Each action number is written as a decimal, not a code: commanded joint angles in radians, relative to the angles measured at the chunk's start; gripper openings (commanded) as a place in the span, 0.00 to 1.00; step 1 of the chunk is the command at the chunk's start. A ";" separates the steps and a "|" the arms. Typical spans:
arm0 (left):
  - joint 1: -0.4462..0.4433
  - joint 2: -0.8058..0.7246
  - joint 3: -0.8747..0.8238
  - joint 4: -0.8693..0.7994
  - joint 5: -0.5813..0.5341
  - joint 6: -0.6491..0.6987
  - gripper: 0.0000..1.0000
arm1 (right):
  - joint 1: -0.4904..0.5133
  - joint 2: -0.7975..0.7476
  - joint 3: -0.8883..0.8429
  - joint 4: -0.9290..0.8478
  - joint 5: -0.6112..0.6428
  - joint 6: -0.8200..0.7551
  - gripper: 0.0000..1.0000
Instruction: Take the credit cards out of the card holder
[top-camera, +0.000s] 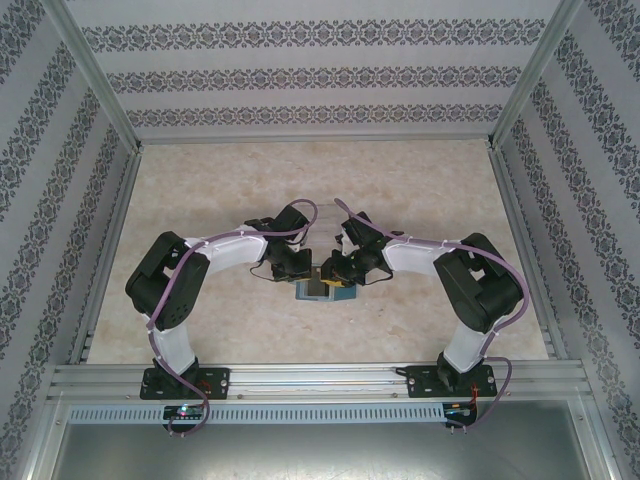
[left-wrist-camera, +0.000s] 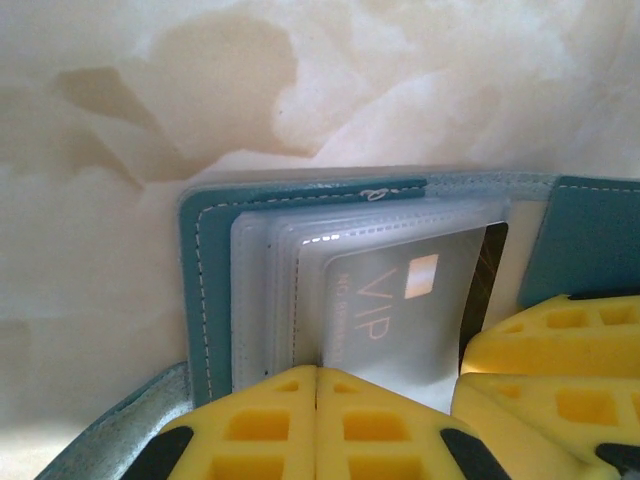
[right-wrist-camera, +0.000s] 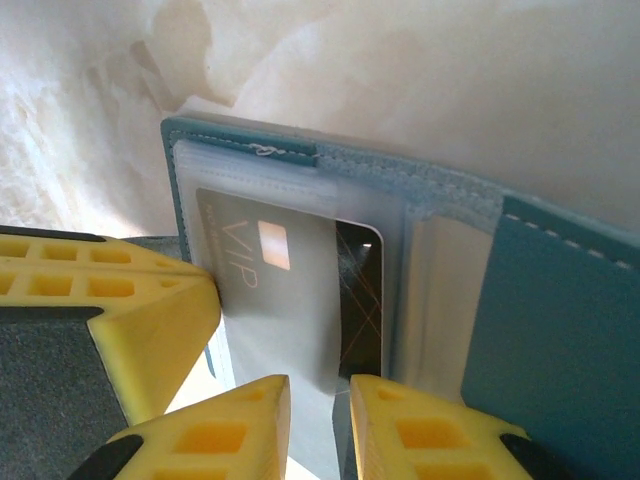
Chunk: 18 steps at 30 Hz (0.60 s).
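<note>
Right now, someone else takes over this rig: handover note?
Left gripper: shut over the middle of the holder, on or against its clear sleeves; I can't tell if it pinches them.
Right gripper: slightly open, both fingertips over the right part of the VIP card.
The holder lies open on the table between the arms. The VIP card, with a dark band on it, sits in the sleeves.
Done: holder open, grippers placed.
Left: pull the cards out.

The left tool and right tool crowd together over the teal card holder, partly hiding it.
</note>
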 joint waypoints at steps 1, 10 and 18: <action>-0.009 -0.017 -0.021 -0.040 -0.032 -0.008 0.06 | 0.004 -0.020 0.000 -0.067 0.043 -0.021 0.25; -0.009 -0.010 -0.025 -0.043 -0.027 -0.008 0.06 | -0.002 -0.050 0.001 -0.076 0.055 -0.021 0.26; -0.009 -0.022 -0.060 -0.033 -0.017 -0.024 0.06 | -0.015 -0.102 -0.024 -0.034 0.043 -0.008 0.26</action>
